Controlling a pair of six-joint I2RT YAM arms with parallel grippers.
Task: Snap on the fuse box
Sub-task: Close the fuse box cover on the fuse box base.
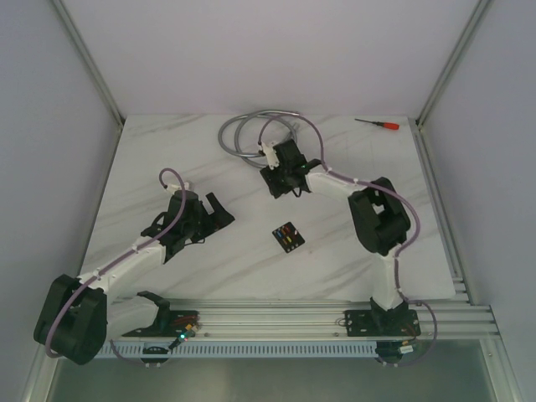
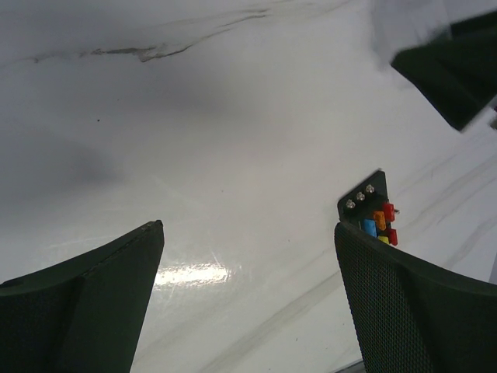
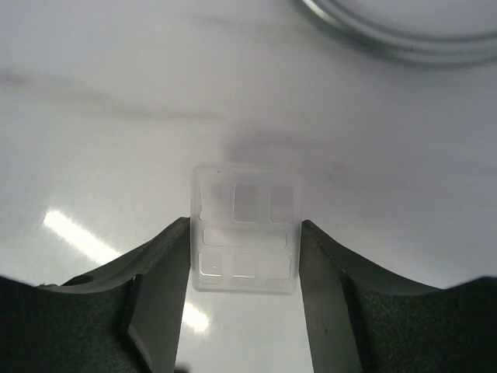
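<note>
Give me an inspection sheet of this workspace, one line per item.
Surface: white marbled table, glare spots, no damage seen.
Job's things: fuse box lying mid-table, coloured fuses in it, uncovered; clear cover between the right hand's fingers.
Clutter: red-handled screwdriver at the far right corner.
Hands: left hand open and empty; right hand closed on the clear cover's sides.
Cables: grey coiled cable at the far centre; purple cables running along both arms.
Surroundings: white walls, aluminium frame; nothing else seen.
</note>
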